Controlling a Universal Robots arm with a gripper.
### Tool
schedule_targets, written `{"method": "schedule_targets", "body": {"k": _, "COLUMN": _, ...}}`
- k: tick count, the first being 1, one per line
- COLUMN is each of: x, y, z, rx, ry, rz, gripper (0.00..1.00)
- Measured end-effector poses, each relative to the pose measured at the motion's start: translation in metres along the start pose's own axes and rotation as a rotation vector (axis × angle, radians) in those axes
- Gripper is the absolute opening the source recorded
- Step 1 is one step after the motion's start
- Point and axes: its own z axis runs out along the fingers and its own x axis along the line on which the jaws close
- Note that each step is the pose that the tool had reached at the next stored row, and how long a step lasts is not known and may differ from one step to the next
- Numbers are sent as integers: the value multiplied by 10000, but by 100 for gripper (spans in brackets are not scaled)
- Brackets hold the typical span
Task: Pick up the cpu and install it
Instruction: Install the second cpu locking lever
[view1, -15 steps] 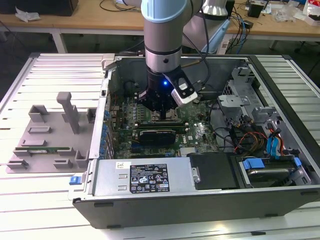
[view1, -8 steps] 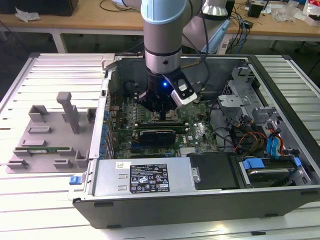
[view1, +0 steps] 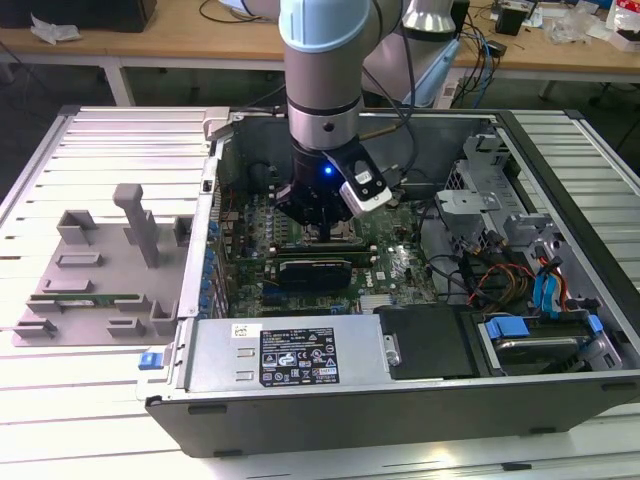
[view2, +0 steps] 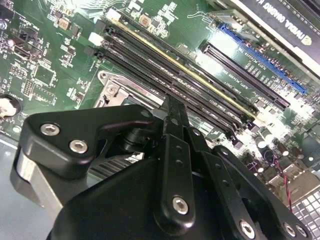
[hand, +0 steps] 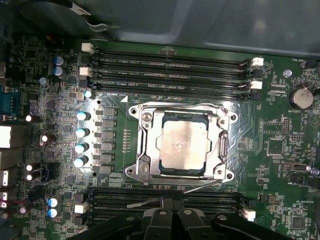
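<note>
The small square silvery-topped cpu (hand: 183, 145) lies flat inside the metal socket frame (hand: 142, 145) on the green motherboard (hand: 280, 150), between the rows of long black memory slots (hand: 170, 70). The black tool (view1: 322, 222) hangs just above it inside the open grey computer case (view1: 560, 190), holding nothing. Its fingers (view2: 175, 150) seem drawn together, though the linkage hides their tips.

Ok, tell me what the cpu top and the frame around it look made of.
The cpu top looks like brushed, silvery metal: dull sheen with faint smudges. The socket frame around it looks like bright bare metal, shiny and reflective, fixed with screws. Exact alloys can't be told.
</note>
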Motion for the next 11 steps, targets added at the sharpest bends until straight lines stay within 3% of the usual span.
{"method": "schedule_targets", "body": {"k": 11, "x": 16, "y": 0, "z": 7, "rx": 4, "ry": -10, "rz": 2, "gripper": 11}}
